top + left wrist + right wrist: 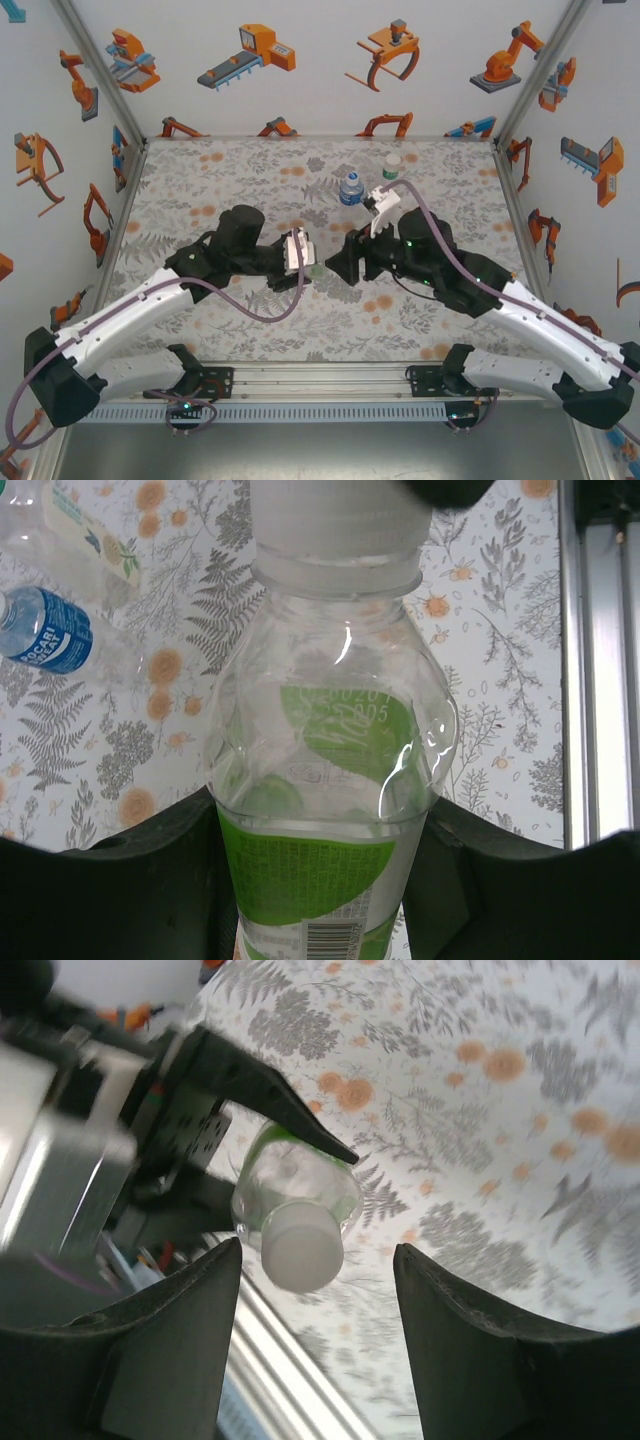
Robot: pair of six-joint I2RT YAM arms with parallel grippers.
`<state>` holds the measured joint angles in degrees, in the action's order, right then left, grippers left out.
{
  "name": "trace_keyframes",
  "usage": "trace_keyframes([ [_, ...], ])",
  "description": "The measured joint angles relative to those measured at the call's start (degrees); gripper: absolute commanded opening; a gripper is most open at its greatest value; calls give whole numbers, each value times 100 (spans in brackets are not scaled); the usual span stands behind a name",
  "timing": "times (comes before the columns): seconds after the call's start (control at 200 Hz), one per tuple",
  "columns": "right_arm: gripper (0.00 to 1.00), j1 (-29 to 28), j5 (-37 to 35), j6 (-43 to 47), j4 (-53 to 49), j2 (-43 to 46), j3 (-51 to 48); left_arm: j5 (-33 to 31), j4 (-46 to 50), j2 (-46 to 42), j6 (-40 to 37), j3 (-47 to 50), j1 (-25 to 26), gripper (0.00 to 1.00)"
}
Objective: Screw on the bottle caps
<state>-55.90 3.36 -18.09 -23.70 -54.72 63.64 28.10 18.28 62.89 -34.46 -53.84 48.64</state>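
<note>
The green-labelled bottle is clamped by the left gripper, and its white cap is flanked by the released right gripper.

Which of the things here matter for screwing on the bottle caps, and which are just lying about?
For the job: green-labelled bottle, in the left pincer; white cap on its neck; right pincer, open either side of that cap; blue-labelled bottle; slim bottle.
Just there: floral table cover; robot-print walls; metal rail.
</note>
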Motion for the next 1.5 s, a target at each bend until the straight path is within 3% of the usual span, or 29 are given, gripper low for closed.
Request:
trace_keyframes([
  [0.23, 55, 0, 1676, 3270, -577, 131, 391, 568, 313, -28, -68, -184, 0, 0],
  [0.36, 51, 0, 2100, 4352, -944, -50, 608, 793, 450, -66, -92, -221, 2, 0],
  [0.666, 49, 0, 2435, 5099, -1106, -369, 767, 990, 621, -96, -94, -236, 2, 0],
  [0.876, 40, 0, 2507, 5189, -1150, -446, 802, 1038, 623, -98, -94, -236, 4, 0],
  [0.956, 31, 0, 2535, 5226, -1145, -450, 802, 1056, 645, -103, -94, -236, 4, 0],
  [1.086, 19, 4, 2535, 5110, -1141, -461, 802, 1075, 686, -103, -92, -238, 9, 0],
  [1.182, 0, 4, 2400, 4616, -1043, -450, 774, 1067, 680, -103, -83, -238, 9, 0],
  [1.322, 0, 4, 1777, 3086, -494, -273, 400, 835, 544, -107, -28, -184, 0, 0],
  [1.497, 0, -13, 551, 280, 120, -103, -118, 374, 210, -50, 63, -44, -9, 0],
])
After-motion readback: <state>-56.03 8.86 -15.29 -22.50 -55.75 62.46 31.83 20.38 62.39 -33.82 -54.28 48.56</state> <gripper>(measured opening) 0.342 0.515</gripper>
